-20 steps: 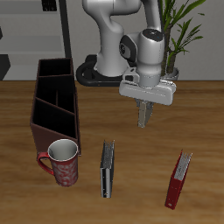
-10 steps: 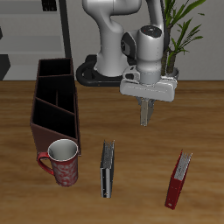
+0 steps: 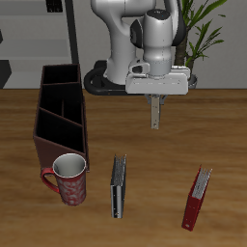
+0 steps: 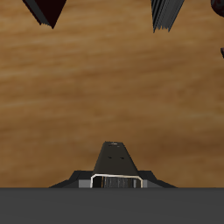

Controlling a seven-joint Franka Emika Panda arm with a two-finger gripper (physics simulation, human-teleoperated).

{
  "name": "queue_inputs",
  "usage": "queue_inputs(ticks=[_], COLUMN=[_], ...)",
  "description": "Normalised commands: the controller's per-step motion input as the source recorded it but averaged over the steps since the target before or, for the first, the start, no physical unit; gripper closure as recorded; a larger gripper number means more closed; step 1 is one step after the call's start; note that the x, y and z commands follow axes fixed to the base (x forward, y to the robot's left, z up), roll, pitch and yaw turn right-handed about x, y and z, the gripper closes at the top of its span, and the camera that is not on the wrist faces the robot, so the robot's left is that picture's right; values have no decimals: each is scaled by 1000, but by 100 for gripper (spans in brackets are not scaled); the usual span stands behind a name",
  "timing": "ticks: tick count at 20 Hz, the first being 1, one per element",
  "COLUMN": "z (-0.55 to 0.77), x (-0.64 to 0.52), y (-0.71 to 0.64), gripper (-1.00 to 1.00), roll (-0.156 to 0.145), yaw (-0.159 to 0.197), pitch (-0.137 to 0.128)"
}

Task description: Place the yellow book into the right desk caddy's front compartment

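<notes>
— Where's the yellow book (image 3: 118, 186)?
— On the desk (image 3: 217, 130), standing on edge, well apart from the fingers (image 3: 156, 124). It sits nearer the front edge than they do, off toward the caddy side. Its cover looks dull and dark from here, with pale pages showing.

— Anything touching it?
— No. The mug (image 3: 68, 178) is near it, on the side away from the fingers, but apart.

— And the fingers?
— Clenched together with nothing between them, pointing straight down above bare desk. The wrist view shows them as one closed shape (image 4: 114, 163) over plain wood.

— The caddy (image 3: 60, 116)?
— Farther from the fingers than the book is, running front to back along the desk. The mug stands against its front end; whether they touch I cannot tell.

— Anything else?
— A red book (image 3: 197, 199), tilted, nearer the front edge than the fingers, on the side opposite the yellow book.
</notes>
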Motion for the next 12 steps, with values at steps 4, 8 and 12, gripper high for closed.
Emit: queue_inputs(ticks=[4, 8, 12], z=[367, 256, 432], x=[273, 125, 91], y=[-582, -340, -729], gripper=[100, 100, 100], roll=[-46, -9, -96], yaw=[206, 158, 107], pitch=[27, -30, 2])
